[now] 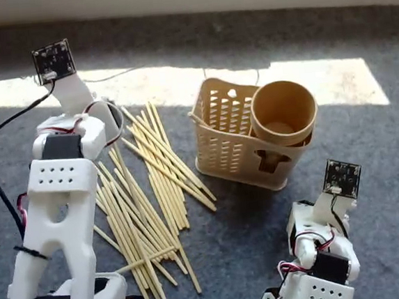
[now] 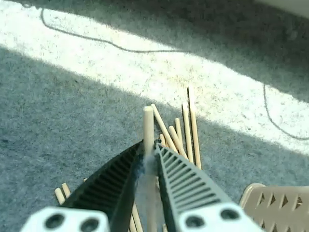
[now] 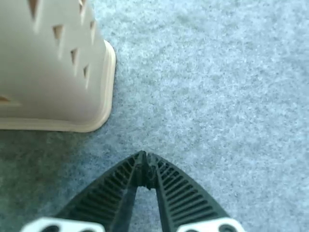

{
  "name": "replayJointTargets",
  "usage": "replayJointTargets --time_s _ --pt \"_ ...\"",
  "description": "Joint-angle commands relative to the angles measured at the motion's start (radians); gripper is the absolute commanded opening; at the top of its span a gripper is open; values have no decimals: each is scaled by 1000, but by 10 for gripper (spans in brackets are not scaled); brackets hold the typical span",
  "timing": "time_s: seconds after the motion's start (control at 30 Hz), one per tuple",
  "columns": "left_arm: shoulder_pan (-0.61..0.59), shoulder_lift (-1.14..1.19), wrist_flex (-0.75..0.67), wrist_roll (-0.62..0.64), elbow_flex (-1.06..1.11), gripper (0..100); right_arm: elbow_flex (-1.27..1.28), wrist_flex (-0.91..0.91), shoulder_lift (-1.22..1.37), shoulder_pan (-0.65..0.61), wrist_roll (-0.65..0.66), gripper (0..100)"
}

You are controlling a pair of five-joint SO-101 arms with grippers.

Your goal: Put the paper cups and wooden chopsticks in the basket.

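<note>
Many wooden chopsticks [image 1: 144,196] lie scattered on the grey carpet, left of the cream basket [image 1: 226,130]. A tan paper cup [image 1: 284,114] sits tilted inside the basket at its right end. The left arm [image 1: 68,168] stands over the far end of the chopstick pile. My left gripper [image 2: 148,144] is shut on one chopstick [image 2: 148,121], whose tip sticks out past the fingertips; more chopsticks [image 2: 181,135] lie just beyond it. My right gripper [image 3: 145,160] is shut on nothing and hovers over bare carpet beside the basket's corner [image 3: 72,82].
A sunlit band crosses the carpet [image 1: 333,75] behind the basket, and a thin cable [image 2: 96,38] lies on it. The right arm [image 1: 326,243] sits at the near right, close to the basket. Open carpet lies to the right of the basket.
</note>
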Motion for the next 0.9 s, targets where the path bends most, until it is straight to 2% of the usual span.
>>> replayJointTargets --time_s 0.0,0.3,0.47,0.57,0.67,0.87 --pt "33 -102 -40 -3 -8 5 107 -18 -5 8 -5 19" --pt "159 -277 -74 -5 -15 6 107 -18 -5 8 -5 19" --pt "248 -369 -209 -9 -16 7 107 -18 -5 8 -5 19" --pt "302 -404 -292 -74 -16 7 107 -18 -5 8 -5 19" --pt "363 -426 -330 -123 -16 7 107 -18 -5 8 -5 19" --pt "441 -423 -416 -129 -54 7 107 -19 -5 8 -5 19"
